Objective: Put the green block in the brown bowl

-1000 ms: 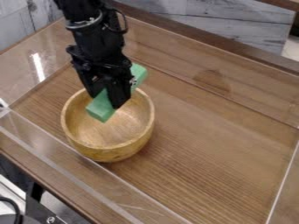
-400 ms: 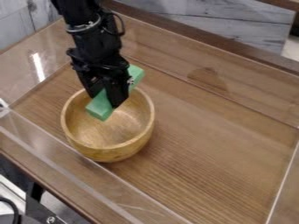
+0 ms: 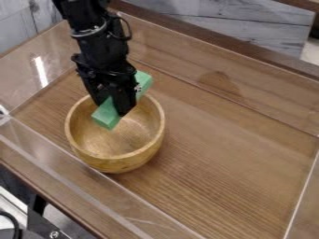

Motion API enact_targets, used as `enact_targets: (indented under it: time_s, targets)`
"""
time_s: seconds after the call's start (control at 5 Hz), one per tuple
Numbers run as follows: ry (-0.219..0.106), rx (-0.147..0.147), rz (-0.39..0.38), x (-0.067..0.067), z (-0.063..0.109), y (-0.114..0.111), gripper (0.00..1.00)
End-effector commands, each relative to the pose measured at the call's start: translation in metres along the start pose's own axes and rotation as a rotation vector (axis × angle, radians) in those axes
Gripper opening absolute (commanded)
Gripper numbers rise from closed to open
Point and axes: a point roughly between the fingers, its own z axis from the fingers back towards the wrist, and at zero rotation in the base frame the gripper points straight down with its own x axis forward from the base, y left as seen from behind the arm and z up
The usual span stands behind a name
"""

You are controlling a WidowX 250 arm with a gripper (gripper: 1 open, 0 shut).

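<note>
The brown bowl (image 3: 118, 154) stands on the wooden table at the left of the middle. My gripper (image 3: 112, 101) hangs straight down over the bowl's far half, shut on the green block (image 3: 108, 117). The bar is tilted. Its lower end dips inside the bowl and its upper end (image 3: 145, 81) sticks up past the far rim to the right of the black fingers (image 3: 126, 93). The fingers cover the middle of the bar. Whether its lower end touches the bowl's floor I cannot tell.
Clear plastic walls (image 3: 50, 177) fence the wooden table (image 3: 225, 140) along the front and left. A pale marble-pattern wall (image 3: 237, 23) runs behind it.
The upper arm has leaned slightly to the left. The fingers and the block stay in nearly the same place over the bowl.
</note>
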Motion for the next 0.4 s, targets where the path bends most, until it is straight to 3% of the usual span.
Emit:
enact_targets:
  time_s: [0.0,0.2]
  targets:
    - [-0.058,0.024,0.002,0.0139,0.0137,0.0089,0.00]
    - [-0.056,0.021,0.004,0.0153,0.0116,0.0120,0.00]
